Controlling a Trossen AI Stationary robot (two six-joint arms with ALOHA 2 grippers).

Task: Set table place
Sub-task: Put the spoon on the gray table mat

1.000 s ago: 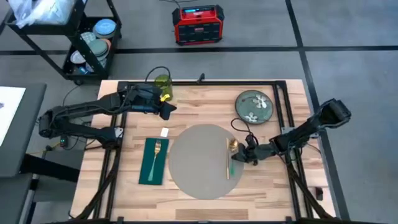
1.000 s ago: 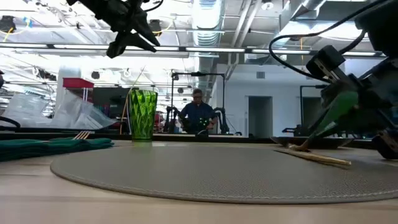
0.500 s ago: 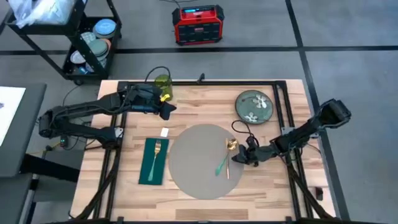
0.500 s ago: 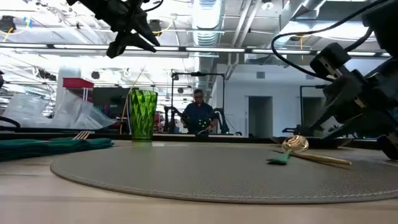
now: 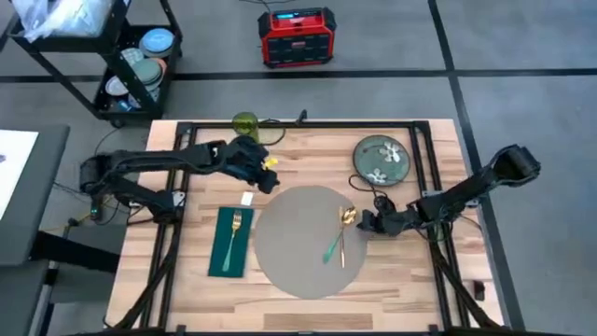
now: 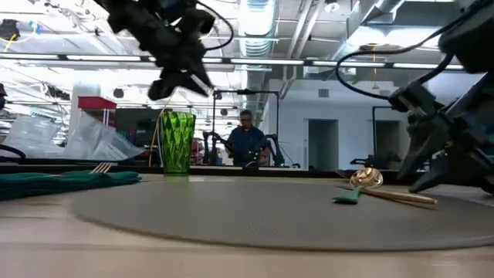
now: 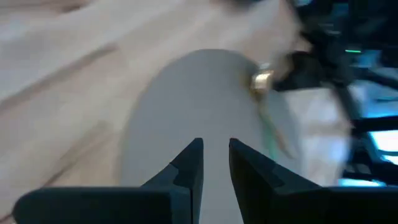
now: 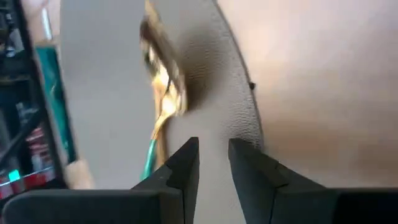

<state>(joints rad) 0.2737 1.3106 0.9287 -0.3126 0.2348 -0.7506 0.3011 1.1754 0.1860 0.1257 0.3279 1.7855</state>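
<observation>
The round grey-beige place mat (image 5: 291, 245) lies on the middle of the wooden table (image 5: 401, 280). On its right part rest a spoon with a gold bowl and a green handle (image 5: 336, 235) and, beside it, a thin gold utensil (image 5: 342, 252); both show in the low view, the spoon (image 6: 361, 182) in front. My right gripper (image 5: 365, 222) stands open just right of the spoon's bowl (image 8: 163, 93), touching nothing. My left gripper (image 5: 272, 184) hovers open above the mat's far edge (image 7: 186, 106).
A dark green cloth (image 5: 229, 243) carrying a gold fork lies left of the mat. A green glass (image 5: 245, 124) stands at the far edge, a dark floral plate (image 5: 382, 159) at the far right. Black frame rails run along the table's sides.
The spoon, held up tilted by my right gripper a few seconds ago, now lies on the mat, let go. My right gripper has drawn back a little toward the table's right edge. My left gripper has moved from beside the glass toward the mat, rightward and nearer.
</observation>
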